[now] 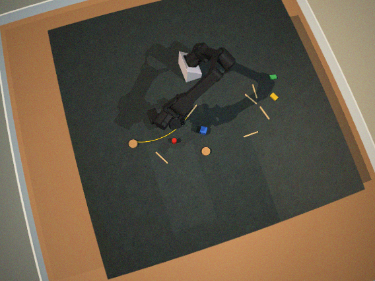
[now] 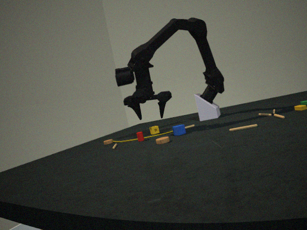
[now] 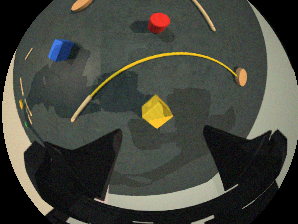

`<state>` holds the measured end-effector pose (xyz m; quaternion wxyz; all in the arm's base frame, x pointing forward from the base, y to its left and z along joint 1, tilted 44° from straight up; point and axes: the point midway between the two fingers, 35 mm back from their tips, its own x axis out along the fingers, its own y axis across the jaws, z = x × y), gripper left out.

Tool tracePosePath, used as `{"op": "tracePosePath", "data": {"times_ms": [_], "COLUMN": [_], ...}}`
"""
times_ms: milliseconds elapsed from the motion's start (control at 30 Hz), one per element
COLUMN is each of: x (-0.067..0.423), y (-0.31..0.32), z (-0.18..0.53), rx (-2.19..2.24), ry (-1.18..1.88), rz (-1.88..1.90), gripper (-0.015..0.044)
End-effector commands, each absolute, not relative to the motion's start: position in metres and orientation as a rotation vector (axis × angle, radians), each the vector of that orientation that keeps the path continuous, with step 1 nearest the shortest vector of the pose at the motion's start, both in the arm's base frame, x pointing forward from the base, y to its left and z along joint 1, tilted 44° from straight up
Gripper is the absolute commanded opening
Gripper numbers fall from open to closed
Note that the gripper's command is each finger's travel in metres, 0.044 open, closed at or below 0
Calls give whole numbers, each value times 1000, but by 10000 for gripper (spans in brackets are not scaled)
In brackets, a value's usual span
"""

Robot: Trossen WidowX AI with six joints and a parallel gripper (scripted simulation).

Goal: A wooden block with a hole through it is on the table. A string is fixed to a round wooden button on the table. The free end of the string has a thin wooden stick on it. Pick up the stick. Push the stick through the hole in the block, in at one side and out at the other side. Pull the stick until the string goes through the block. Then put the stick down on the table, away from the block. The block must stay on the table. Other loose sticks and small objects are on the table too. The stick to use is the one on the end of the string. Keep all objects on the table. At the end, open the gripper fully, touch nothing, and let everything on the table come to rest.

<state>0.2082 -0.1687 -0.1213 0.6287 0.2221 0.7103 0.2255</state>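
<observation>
The yellow block [image 2: 154, 129] [image 3: 157, 111] with the hole stands on the dark mat; in the top view my arm hides it. The yellow string [image 1: 155, 138] [image 2: 129, 140] [image 3: 166, 59] runs from the round button [image 1: 133, 143] [image 2: 108, 141] [image 3: 242, 76] in a curve past the block, beside it and not through it. The stick on its end [image 1: 191, 111] [image 2: 189, 126] [image 3: 81, 107] lies flat on the mat beyond the blue block. My gripper [image 2: 150, 116] [image 3: 160, 156] is open and empty, hanging well above the yellow block.
A red cylinder [image 1: 173, 140] [image 2: 140, 136] [image 3: 158, 23], a blue block [image 1: 203, 130] [image 2: 179, 129] [image 3: 61, 50] and a second button [image 1: 206, 151] [image 2: 162, 140] lie near the string. Loose sticks [image 1: 162, 157] [image 1: 251, 134] [image 1: 264, 113] and small green [image 1: 272, 76] and yellow [image 1: 274, 96] blocks lie to the right.
</observation>
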Motion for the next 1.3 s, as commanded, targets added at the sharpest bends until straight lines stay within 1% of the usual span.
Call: {"op": "tracePosePath", "data": {"times_ms": [0,1033,1267], "x": [198,197,197], "y": [-170,-170,-170], "z": [-125,-125,-125], "rx": [29,-6,-6], "ry": [1116,1097,1097], "rz": [1000,1023,1023], "gripper": [440,440,256]}}
